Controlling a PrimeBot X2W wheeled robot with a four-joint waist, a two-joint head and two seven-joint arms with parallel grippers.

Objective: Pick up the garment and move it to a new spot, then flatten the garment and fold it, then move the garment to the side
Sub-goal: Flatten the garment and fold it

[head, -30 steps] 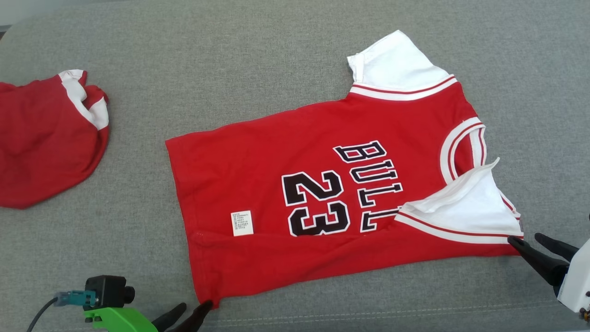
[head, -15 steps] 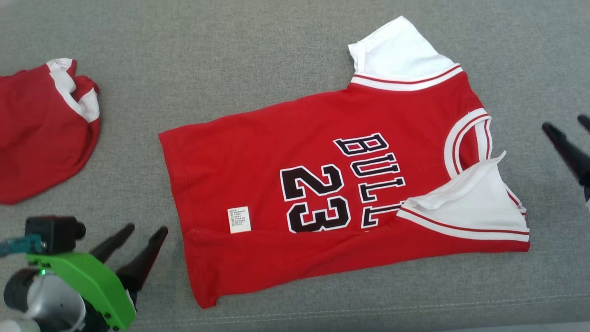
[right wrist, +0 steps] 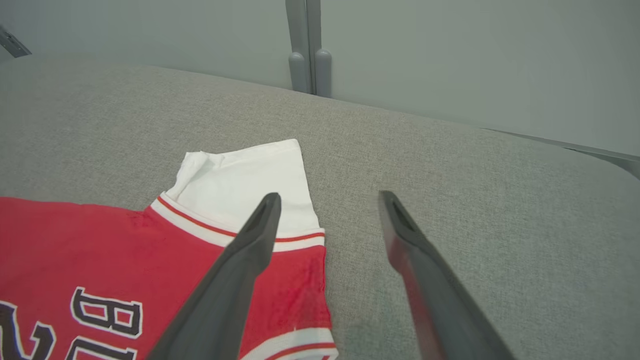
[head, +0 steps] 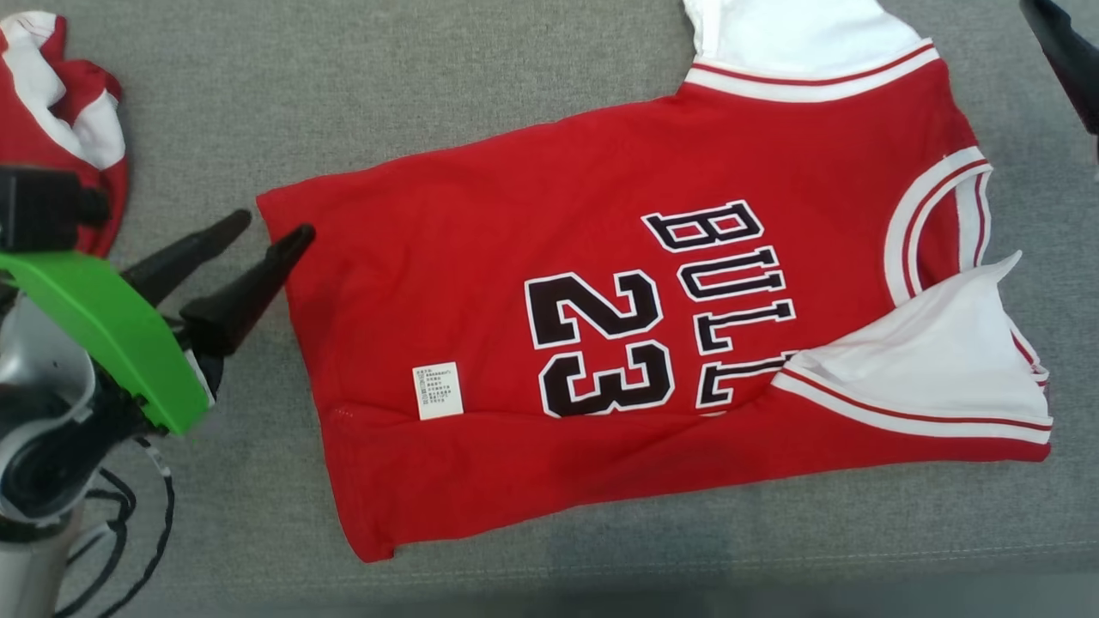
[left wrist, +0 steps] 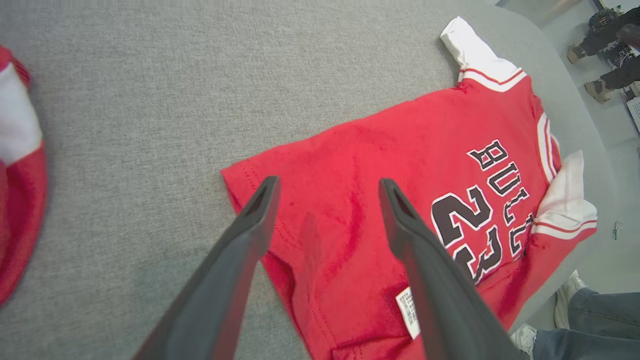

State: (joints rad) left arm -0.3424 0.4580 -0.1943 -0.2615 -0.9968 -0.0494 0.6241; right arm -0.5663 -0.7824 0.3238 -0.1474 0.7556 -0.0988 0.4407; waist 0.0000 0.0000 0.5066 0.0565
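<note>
While left gripper (head: 276, 225) gapes, garment (head: 515, 215) hem corner at its fingertips, unheld.

I see a grey fabric cushion (head: 412, 94) carrying two things: a red jersey (head: 515, 215) spread flat near its middle, one white sleeve (head: 936, 343) folded onto its front, and a crumpled red-and-white garment (head: 51, 77) well apart at the left.

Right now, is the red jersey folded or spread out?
Mostly spread out: the jersey lies flat on the grey surface, but one white sleeve is flipped over the lettering.
</note>
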